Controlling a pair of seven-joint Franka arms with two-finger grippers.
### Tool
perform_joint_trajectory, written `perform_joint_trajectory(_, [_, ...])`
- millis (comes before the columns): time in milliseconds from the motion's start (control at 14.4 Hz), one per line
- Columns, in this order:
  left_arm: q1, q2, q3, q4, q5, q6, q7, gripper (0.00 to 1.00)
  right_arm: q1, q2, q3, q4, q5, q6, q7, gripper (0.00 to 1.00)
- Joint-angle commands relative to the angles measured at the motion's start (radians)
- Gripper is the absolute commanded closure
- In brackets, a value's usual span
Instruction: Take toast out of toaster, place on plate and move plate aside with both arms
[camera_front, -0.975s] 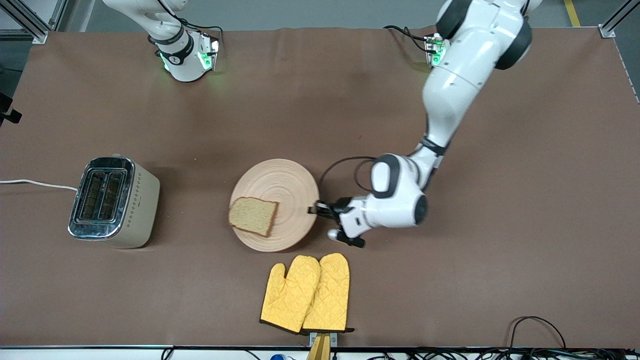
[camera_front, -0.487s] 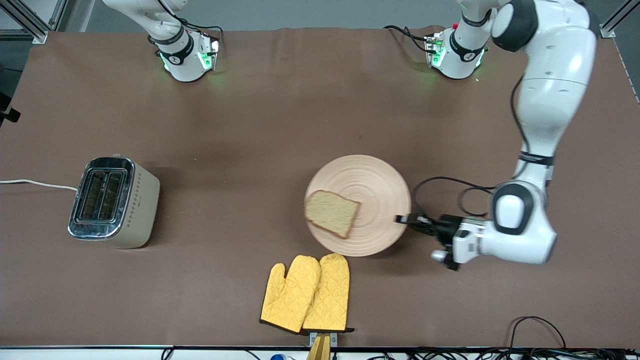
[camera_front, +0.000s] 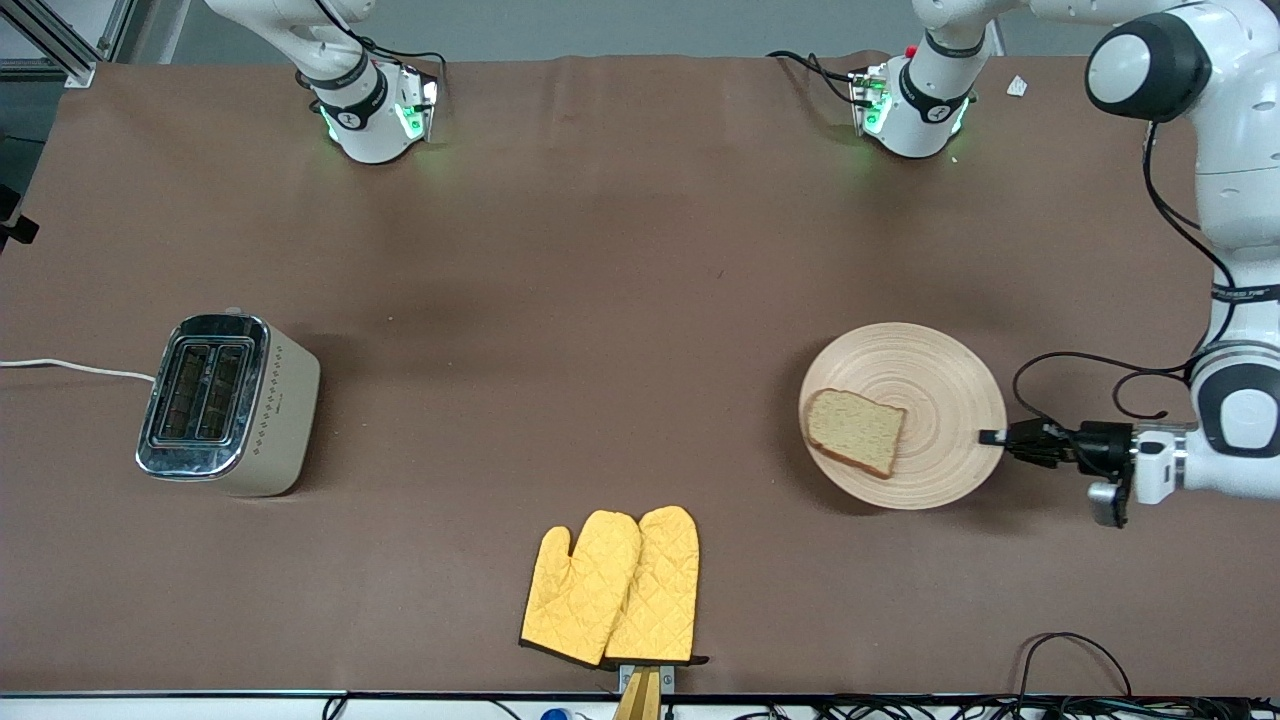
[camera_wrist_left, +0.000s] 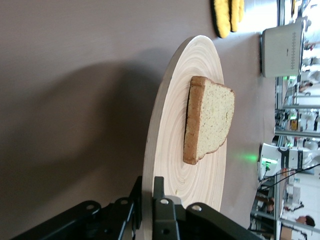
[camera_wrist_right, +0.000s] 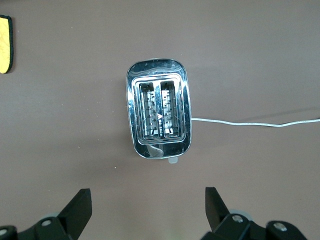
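Left gripper (camera_front: 990, 437): clamped on the rim of the round light wooden plate (camera_front: 940, 400) — toward the left arm's end of the desk (camera_front: 600, 250).
Toast: squarish speckled brown slice (camera_front: 856, 431) on the plate.
Right gripper (camera_wrist_right: 148, 206): spread wide, over the cream chrome-topped toaster (camera_front: 228, 404).
Nearby: yellow quilted oven mitts (camera_front: 615, 588) — well apart, nearer the front camera.

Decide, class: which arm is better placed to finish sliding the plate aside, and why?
The left. Its gripper is shut on the rim of the plate, toast aboard, at the left arm's end. The right gripper hangs open over the toaster.
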Motion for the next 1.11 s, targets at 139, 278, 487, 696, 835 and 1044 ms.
perform_joint_trajectory(139, [0.063, 0.071, -0.015, 0.004, -0.014, -0.027, 0.026, 1.0, 0.0, -0.015, 0.014, 0.005, 0.001, -0.013, -0.001, 0.0])
perform_joint_trajectory(278, [0.08, 0.093, -0.021, 0.002, -0.031, -0.029, 0.017, 0.99, 0.004, -0.015, 0.015, 0.006, 0.001, -0.015, 0.001, 0.0])
perform_joint_trajectory(487, [0.083, 0.084, -0.015, 0.004, -0.061, -0.029, 0.005, 0.01, 0.001, -0.015, 0.014, 0.006, 0.001, -0.01, 0.001, 0.0])
perform_joint_trajectory(696, [0.045, 0.053, -0.011, 0.063, 0.001, -0.029, -0.02, 0.0, 0.006, -0.013, 0.015, 0.005, 0.0, -0.01, 0.003, 0.0])
perform_joint_trajectory(835, [-0.033, 0.001, -0.011, 0.137, 0.146, -0.015, -0.023, 0.0, 0.004, -0.015, 0.017, 0.003, 0.0, -0.024, -0.004, 0.0])
perform_joint_trajectory(1044, [-0.139, -0.081, -0.011, 0.209, 0.279, 0.041, -0.047, 0.0, 0.01, -0.013, 0.029, 0.003, 0.0, -0.071, -0.002, 0.0])
